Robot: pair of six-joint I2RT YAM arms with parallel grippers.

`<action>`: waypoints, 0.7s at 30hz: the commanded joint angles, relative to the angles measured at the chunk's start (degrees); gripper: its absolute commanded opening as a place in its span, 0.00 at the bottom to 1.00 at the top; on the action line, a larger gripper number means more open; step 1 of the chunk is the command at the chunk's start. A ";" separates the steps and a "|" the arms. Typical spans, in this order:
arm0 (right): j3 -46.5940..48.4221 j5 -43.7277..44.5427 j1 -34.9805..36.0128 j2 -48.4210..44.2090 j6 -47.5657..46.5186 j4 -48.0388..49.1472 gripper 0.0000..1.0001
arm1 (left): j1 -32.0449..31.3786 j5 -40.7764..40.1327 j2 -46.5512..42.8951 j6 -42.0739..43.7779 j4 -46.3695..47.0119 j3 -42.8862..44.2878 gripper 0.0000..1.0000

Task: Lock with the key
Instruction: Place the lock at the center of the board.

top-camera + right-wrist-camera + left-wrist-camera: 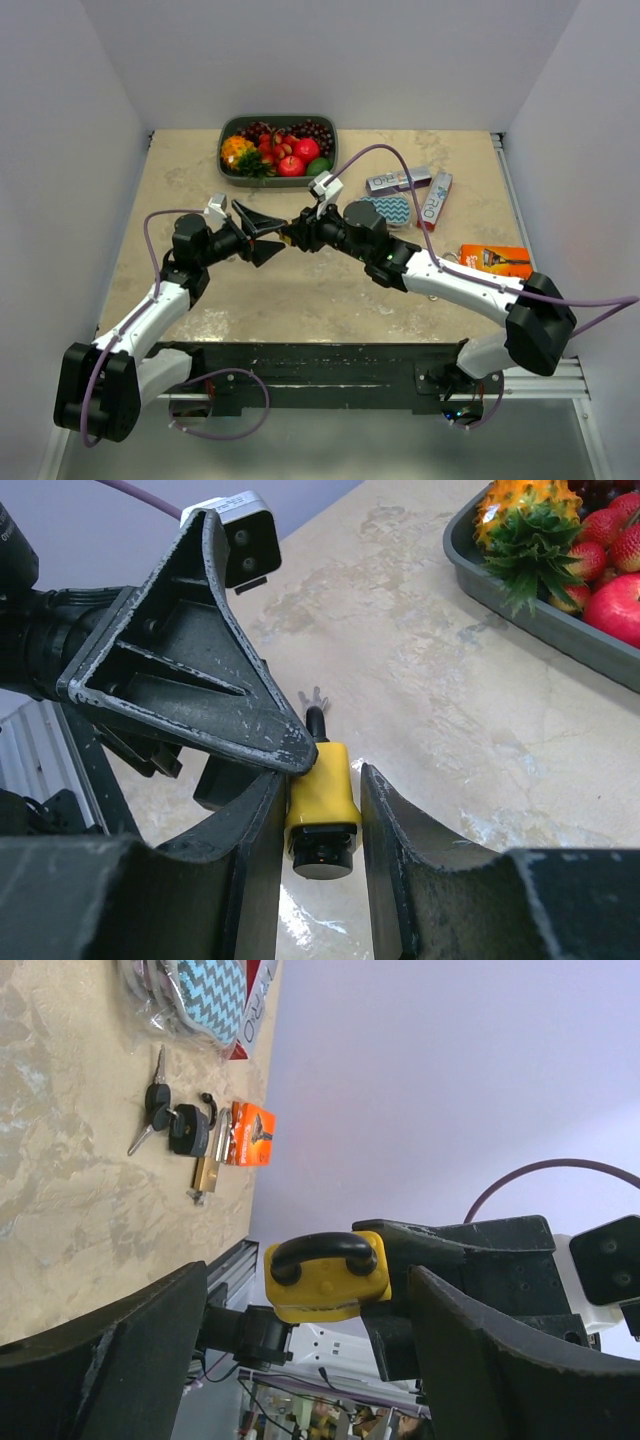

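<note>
My right gripper (pixel 322 778) is shut on a yellow padlock (pixel 322 792) and holds it above the table, its black shackle (pixel 318 1255) pointing toward the left arm. The shackle sits with both legs in the body. My left gripper (pixel 305 1295) is open. Its two fingers stand on either side of the padlock's shackle end, and one fingertip (pixel 290 750) is right at the lock's corner. In the top view the two grippers (pixel 268 238) (pixel 295 234) meet mid-table. Black-headed keys (pixel 157 1100) lie on the table beside a brass padlock (pixel 207 1172), far from both grippers.
A grey tray (pixel 278 182) of fruit stands at the back. A chevron pouch (pixel 392 210), two tubes (pixel 398 180) (pixel 436 200) and an orange package (pixel 497 260) lie on the right half. The table's near edge has a black rail (pixel 330 375).
</note>
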 commanded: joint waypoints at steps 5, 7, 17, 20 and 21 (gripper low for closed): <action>4.55 2.11 1.80 0.62 -0.13 7.84 0.00 | -1.35 1.12 0.16 -2.34 3.50 2.01 0.68; 4.46 2.11 2.15 0.97 -0.31 8.28 0.00 | -1.44 0.94 -0.02 -2.34 3.50 2.18 0.58; 4.46 -0.26 3.03 1.32 -1.36 7.84 0.08 | -1.09 0.68 -1.69 0.38 1.48 2.97 0.05; 4.55 -0.87 2.86 -0.16 -1.54 5.74 0.45 | 0.05 0.24 -2.83 5.38 -2.80 3.41 0.00; 4.64 -0.62 2.86 -0.78 -1.71 4.86 0.51 | 0.49 0.15 -3.09 10.10 -5.09 3.76 0.00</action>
